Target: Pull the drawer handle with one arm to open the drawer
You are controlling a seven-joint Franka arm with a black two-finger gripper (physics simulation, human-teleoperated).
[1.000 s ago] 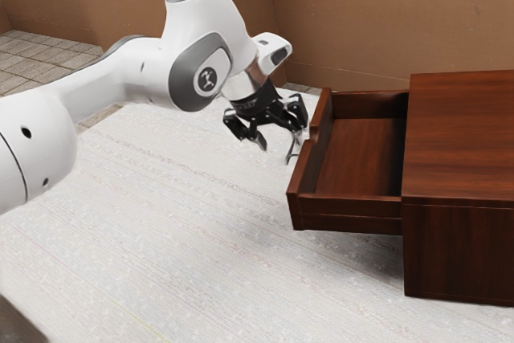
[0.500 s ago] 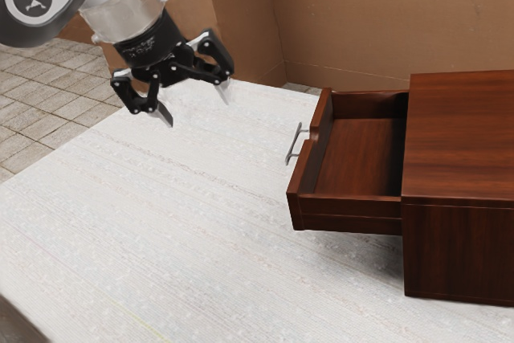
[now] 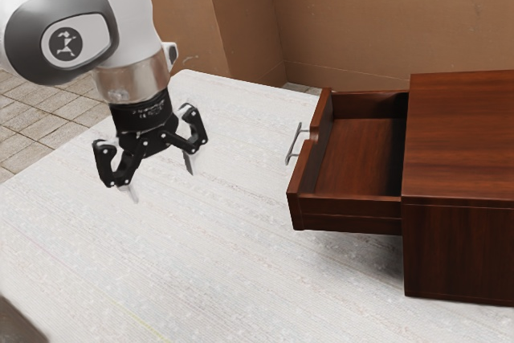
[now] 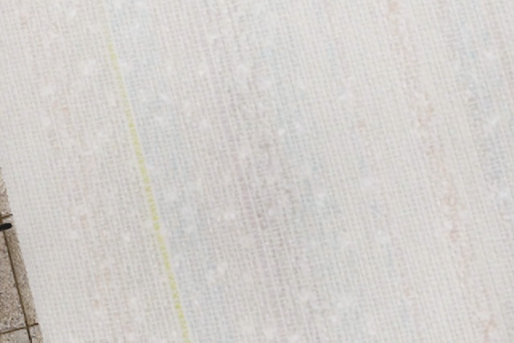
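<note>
No letters or numbers can be read. The one mark is a small white emblem (image 3: 63,42), a branching figure on a black disc, set in the grey joint cap (image 3: 95,31) of the arm at the exterior view's upper left. The drawer (image 3: 361,154) and desk (image 3: 225,263) are unmarked.

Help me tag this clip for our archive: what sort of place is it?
Likely a simulated indoor room: a white table holds a dark wooden cabinet with an open drawer, beside plain brown walls and a tiled floor.
</note>
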